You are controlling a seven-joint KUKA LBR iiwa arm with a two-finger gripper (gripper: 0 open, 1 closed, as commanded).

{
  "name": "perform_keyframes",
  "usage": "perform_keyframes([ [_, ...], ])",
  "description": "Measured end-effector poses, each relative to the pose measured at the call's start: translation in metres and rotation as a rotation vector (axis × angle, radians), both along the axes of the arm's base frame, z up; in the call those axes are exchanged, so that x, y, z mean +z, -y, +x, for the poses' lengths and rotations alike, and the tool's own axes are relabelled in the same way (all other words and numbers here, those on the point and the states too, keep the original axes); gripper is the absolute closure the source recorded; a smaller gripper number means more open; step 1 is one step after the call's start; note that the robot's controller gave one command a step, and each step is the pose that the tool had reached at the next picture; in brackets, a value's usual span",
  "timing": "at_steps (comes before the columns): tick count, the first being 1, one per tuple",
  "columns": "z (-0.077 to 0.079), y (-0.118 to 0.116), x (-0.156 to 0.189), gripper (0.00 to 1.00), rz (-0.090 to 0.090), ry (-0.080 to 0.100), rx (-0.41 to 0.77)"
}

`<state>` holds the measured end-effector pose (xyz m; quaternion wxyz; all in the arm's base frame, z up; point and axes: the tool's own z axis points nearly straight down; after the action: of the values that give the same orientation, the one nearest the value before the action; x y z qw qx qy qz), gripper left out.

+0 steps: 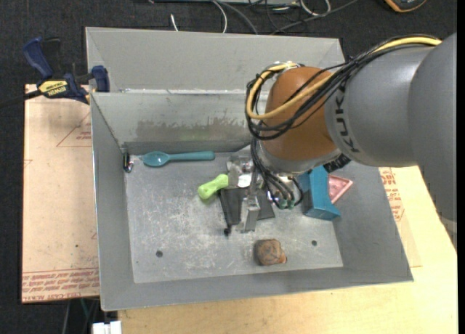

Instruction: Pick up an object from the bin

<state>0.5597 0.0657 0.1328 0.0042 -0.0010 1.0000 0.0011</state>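
Observation:
My gripper reaches down into the middle of the bin, its tips close to the floor. It is open, and I see nothing between its fingers. A light green stubby piece lies just left of the left finger, touching or nearly touching it. A brown stone-like lump sits on the floor a little in front and to the right of the tips. A teal plastic spoon lies along the back wall, to the upper left of the gripper.
A blue block and a pink triangular piece lie to the right, partly under the arm's orange cover and cables. The bin's front left floor are bare metal.

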Motion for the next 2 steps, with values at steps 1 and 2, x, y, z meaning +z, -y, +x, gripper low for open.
perform_keyframes([
  [1,0.023,-0.022,-0.021,0.0,-0.004,0.006,0.072],
  [2,0.033,-0.013,-0.034,0.0,0.001,0.004,-0.109],
])
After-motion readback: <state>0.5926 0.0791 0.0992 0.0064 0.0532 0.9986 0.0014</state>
